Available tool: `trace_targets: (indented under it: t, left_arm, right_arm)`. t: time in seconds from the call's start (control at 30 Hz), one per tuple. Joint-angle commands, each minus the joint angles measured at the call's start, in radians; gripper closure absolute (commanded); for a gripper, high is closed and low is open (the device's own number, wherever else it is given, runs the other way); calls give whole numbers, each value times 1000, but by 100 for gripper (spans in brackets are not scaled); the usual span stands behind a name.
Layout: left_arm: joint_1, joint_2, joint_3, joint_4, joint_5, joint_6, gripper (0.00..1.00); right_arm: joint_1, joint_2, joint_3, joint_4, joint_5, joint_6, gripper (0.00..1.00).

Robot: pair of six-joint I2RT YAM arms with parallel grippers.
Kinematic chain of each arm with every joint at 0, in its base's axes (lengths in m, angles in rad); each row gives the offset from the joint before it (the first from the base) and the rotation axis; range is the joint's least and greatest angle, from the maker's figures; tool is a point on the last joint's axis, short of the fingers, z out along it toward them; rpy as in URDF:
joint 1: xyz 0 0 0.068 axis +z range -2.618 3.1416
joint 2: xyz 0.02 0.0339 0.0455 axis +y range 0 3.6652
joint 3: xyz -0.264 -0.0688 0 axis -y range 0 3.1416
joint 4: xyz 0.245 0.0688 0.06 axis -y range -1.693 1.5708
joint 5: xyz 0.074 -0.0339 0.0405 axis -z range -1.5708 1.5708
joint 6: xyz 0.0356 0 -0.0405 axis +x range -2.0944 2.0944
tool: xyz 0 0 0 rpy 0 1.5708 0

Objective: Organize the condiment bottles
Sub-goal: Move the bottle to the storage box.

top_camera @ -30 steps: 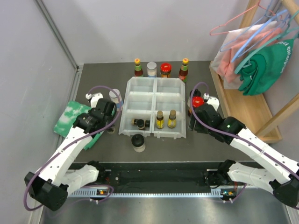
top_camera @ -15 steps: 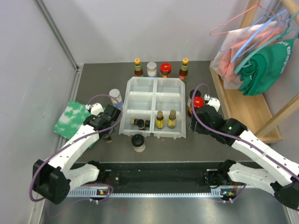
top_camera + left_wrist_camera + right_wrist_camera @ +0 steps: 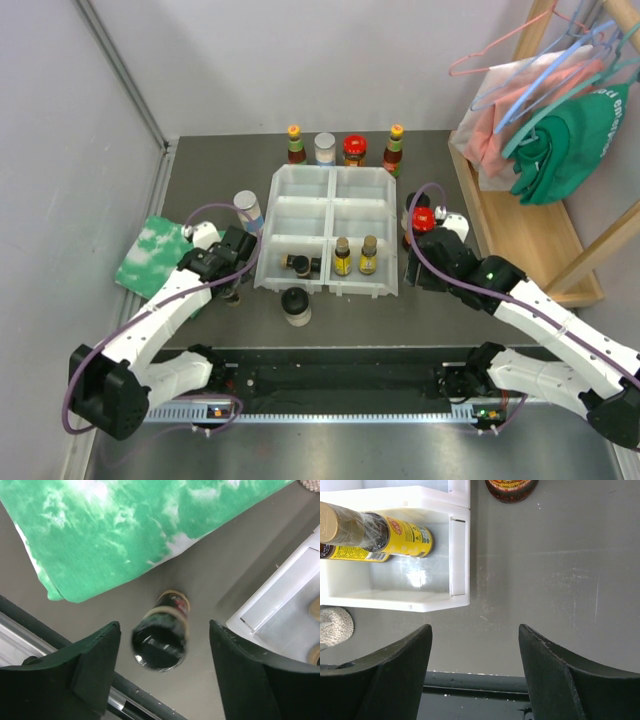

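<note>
left arm (image 3: 150, 322): white link shells, black joints, black base | right arm (image 3: 548, 312): same white-and-black build, small green light (image 3: 490, 268) near the wrist | cable (image 3: 427, 185): thin, purple, looped along each arm | left gripper (image 3: 162, 625), right gripper (image 3: 475, 627): broad matte-black fingers

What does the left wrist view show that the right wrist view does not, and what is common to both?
Only the left wrist: a green-white cloth and a small black-capped bottle standing on the table between the open fingers of the left tool, touching neither. Only the right wrist: two yellow-labelled bottles in a compartment of the white tray, part of a jar at the top edge, and bare surface under the open right tool. Both: the tray and the table.
</note>
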Motion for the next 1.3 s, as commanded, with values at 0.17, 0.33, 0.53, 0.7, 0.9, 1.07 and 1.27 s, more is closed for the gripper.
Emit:
trace_targets:
  t: [0.17,0.33,0.53,0.7,0.9,1.07,1.27]
  left_arm:
    - [-1,-85,128,-9,29,117,19]
    - [-1,-72,204,126,173,332,19]
    - [-7,70,258,255,391,514,19]
    - [-76,231,286,302,401,557,20]
    - [-123,365,281,356,393,560,23]
    - [-125,435,264,420,423,544,23]
    - [-125,486,246,442,431,540,23]
  right_arm:
    - [-11,-16,15,16,9,-10,30]
    - [-10,-7,41,4,11,-12,30]
    - [-11,-10,61,-7,-12,-15,30]
    - [-8,-30,46,0,-26,-15,30]
    - [-10,-39,32,3,-37,-9,30]
    - [-10,-41,35,-1,-35,-15,30]
    - [-8,-41,28,-4,-34,-9,30]
